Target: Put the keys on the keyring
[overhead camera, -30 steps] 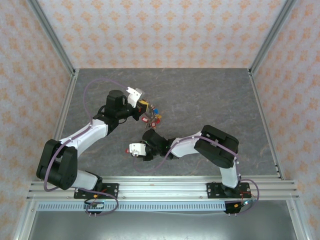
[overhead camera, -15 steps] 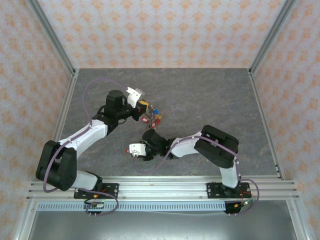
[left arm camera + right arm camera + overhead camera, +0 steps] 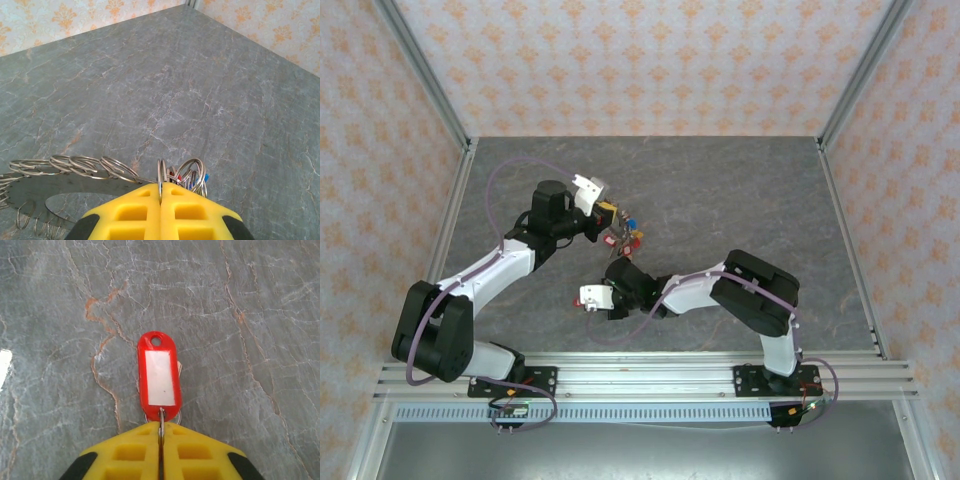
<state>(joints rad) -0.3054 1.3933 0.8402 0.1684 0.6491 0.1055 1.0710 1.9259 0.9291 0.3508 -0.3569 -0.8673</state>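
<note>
the keyring [image 3: 70, 172] is a big flat silver ring with lots of small wire rings strung along it. it is held tilted, and the left gripper [image 3: 160, 194] pinches one of its small rings tight. a bunch of rings with bits of red and blue sits just past the yellow tips.

the red tag [image 3: 160, 371] is long and round at the ends. it has a white label and a hole at its far end. its small metal ring at the near end is pinched tight in the right gripper [image 3: 161, 429]. the tag points away, over the grey table.
</note>
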